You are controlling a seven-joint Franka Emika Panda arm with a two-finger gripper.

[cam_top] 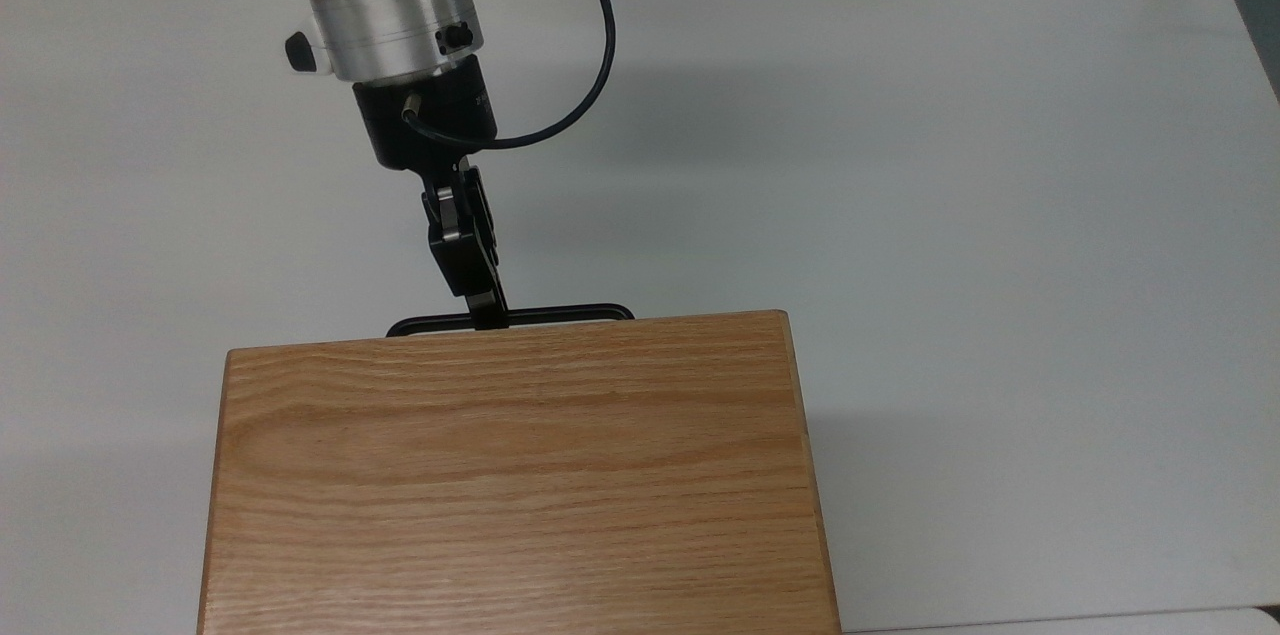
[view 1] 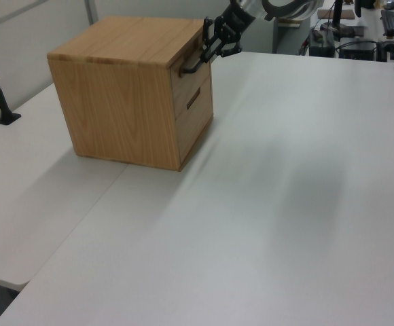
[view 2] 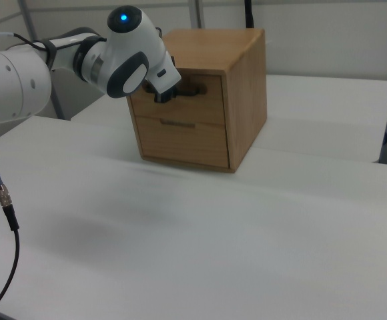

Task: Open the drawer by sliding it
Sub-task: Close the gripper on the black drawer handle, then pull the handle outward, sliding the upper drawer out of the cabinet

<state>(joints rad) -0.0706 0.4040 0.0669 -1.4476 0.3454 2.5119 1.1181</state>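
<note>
A light oak box-shaped cabinet stands on the white worktop, at 6 o'clock in the top view. Its upper drawer with an oak front panel sits flush in the cabinet face, closed. The drawer's long thin black loop handle runs with its long axis from 9 to 3 o'clock in the top view, jutting toward 12. The black two-finger end effector reaches in from 11 o'clock, its tips at the handle's bar left of centre, fingers drawn together around it. A second, lower drawer lies below, also closed.
</note>
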